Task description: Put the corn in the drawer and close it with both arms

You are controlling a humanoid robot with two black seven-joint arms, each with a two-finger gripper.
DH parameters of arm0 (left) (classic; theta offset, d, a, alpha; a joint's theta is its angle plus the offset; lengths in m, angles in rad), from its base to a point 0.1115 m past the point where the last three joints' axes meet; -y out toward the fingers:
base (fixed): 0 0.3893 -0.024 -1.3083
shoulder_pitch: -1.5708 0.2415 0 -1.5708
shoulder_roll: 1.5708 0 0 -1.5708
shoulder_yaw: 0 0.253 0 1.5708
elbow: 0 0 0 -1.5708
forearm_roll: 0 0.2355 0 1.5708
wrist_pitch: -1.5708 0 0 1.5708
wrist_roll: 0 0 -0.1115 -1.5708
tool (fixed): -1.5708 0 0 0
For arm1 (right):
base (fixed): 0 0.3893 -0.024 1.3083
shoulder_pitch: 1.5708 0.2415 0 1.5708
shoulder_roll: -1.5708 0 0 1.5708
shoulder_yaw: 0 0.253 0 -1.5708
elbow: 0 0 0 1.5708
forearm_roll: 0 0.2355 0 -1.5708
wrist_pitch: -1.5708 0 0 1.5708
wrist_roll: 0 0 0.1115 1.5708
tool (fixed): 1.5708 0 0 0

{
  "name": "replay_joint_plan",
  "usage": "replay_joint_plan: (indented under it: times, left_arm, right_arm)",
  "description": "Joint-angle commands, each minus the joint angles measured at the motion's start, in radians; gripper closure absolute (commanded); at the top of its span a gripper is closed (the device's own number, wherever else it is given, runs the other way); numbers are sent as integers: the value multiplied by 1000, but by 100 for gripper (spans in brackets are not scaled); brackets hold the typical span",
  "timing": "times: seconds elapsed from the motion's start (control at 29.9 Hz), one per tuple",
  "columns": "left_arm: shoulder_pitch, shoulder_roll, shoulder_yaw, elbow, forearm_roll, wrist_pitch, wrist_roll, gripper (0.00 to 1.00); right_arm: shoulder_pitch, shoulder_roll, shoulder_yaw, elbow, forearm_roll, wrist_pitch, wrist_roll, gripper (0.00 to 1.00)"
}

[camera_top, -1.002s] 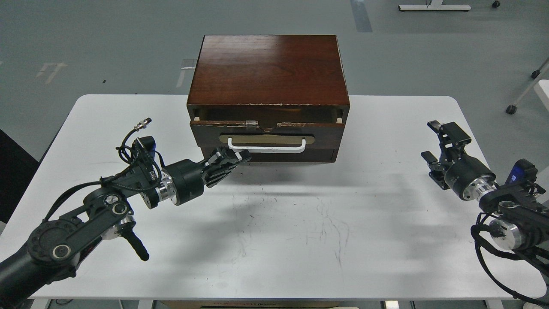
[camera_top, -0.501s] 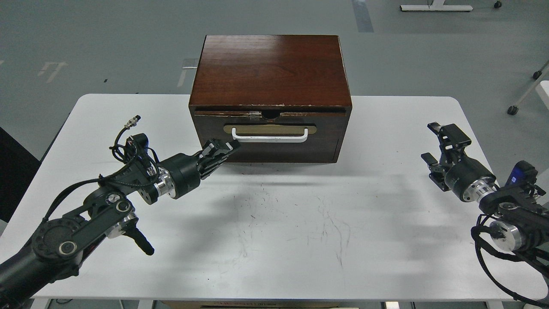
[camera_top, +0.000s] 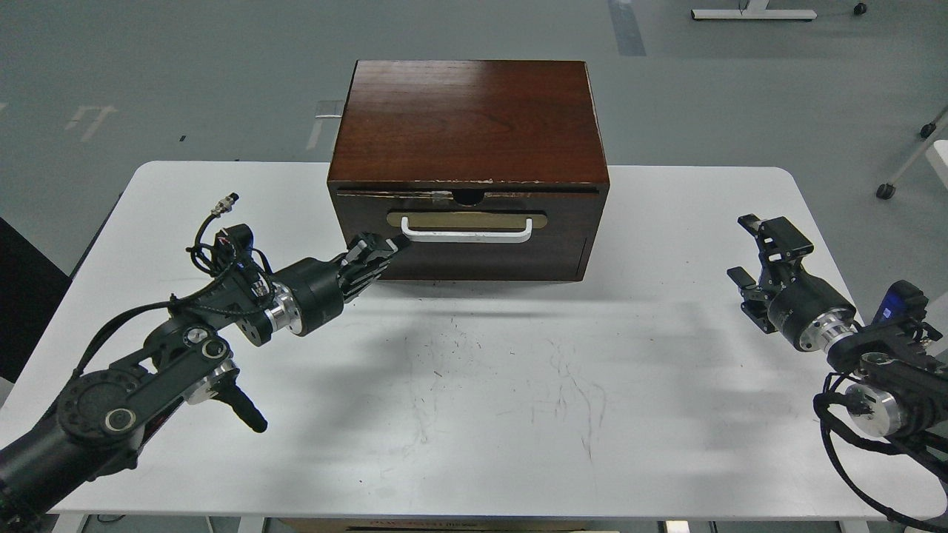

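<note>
The drawer (camera_top: pixel 563 222) with its dark reddish-brown front, beige oval plate and white bar handle (camera_top: pixel 466 235) sits pushed almost fully into the dark wooden cabinet (camera_top: pixel 466 118). My left gripper (camera_top: pixel 389 246) is shut, fingers together, its tips touching the drawer front at the handle's left end. My right gripper (camera_top: pixel 749 250) is open and empty, hovering over the table's right side, well apart from the cabinet. The corn is out of view.
The white table (camera_top: pixel 474 414) carries the cabinet at its back centre. The table's right edge lies close to my right arm. A wheeled stand foot (camera_top: pixel 881 189) is on the floor at far right.
The drawer, slightly open a second ago, has slid almost shut into the cabinet. My left gripper moved forward with it, pressing the front. The right arm drew back slightly.
</note>
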Motion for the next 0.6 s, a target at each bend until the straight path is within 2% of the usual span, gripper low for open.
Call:
replay_joint_plan:
  times: [0.0,0.4,0.57]
  left_arm:
    - [-5,-5,0,4,0,0,0,100]
    - [-16,-8,-2,26,-2,-1,0,100]
    - [-4,18,16,12,-34,-70,-2,100]
  right_arm:
    - [-2,0,0,0,0,0,0,4]
    - [-3,0,2,0,0,-2,0,4]
    - [-2,0,2,2,0,0,0,4]
